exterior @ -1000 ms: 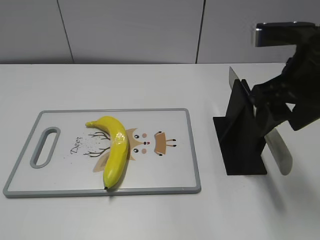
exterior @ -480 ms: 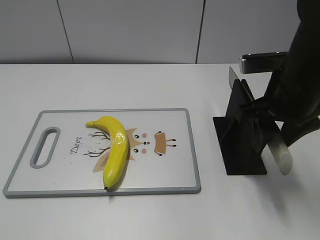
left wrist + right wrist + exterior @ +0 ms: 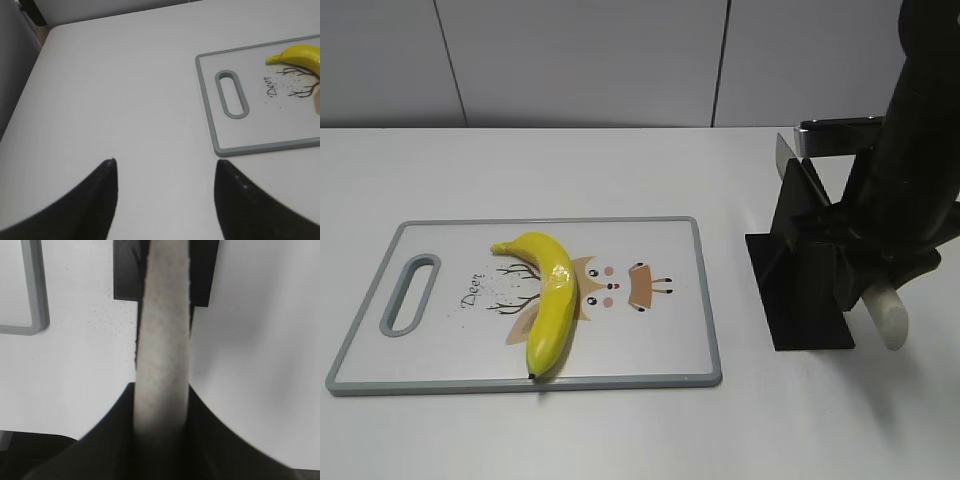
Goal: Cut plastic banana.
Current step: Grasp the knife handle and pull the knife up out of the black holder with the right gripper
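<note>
A white table [image 3: 620, 430] is being backed by pale grey wall panels [image 3: 580, 60]. The glossy yellow plastic banana [image 3: 546, 297] is being displayed on the grey-rimmed cutting board [image 3: 705, 300], curved, dark tip nearest. The right gripper [image 3: 162, 410] is being kept clenched on a pale knife handle [image 3: 164, 340] at the black stand [image 3: 805, 270], its blade partly hidden. The left gripper [image 3: 165, 172] is being held apart over bare table

A pale, speckled knife handle [image 3: 164, 340] runs straight up the middle of the right wrist view, gripped at the bottom between the two dark fingers [image 3: 107, 440] of the right hand [image 3: 162, 425], which press against both its sides. Its far end meets a black stand [image 3: 130, 270] at the top. The grey corner of a cutting board [image 3: 37, 295] shows at the upper left on the white surface [image 3: 260, 350].
</note>
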